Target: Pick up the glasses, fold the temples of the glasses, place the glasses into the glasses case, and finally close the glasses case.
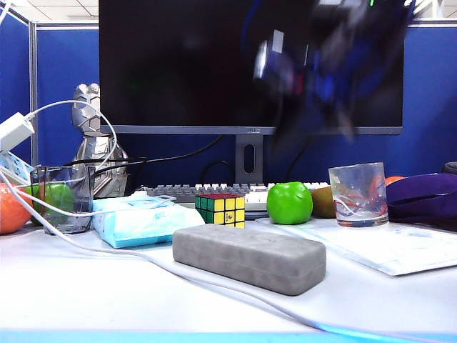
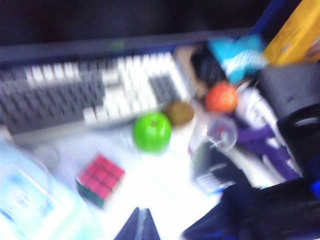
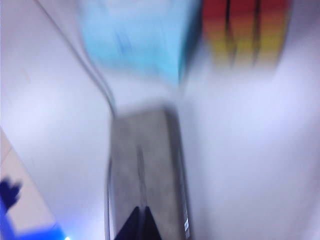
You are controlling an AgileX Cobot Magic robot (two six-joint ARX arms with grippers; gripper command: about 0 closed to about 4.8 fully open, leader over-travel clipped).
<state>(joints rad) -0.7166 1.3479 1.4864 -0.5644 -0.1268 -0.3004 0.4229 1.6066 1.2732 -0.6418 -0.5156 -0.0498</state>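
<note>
The glasses case lies closed on the white table, grey and felt-like, near the front middle. In the right wrist view the glasses case runs lengthwise under my right gripper, whose jaws are shut with nothing between them; the gripper is above the case, not touching it. My left gripper is shut and empty, high above the table near the Rubik's cube. A blurred dark arm hangs in front of the monitor. The glasses and their temples are out of view.
Behind the case stand a light blue tissue pack, the Rubik's cube, a green apple, a clear glass and a keyboard. A white cable crosses the table in front of the case.
</note>
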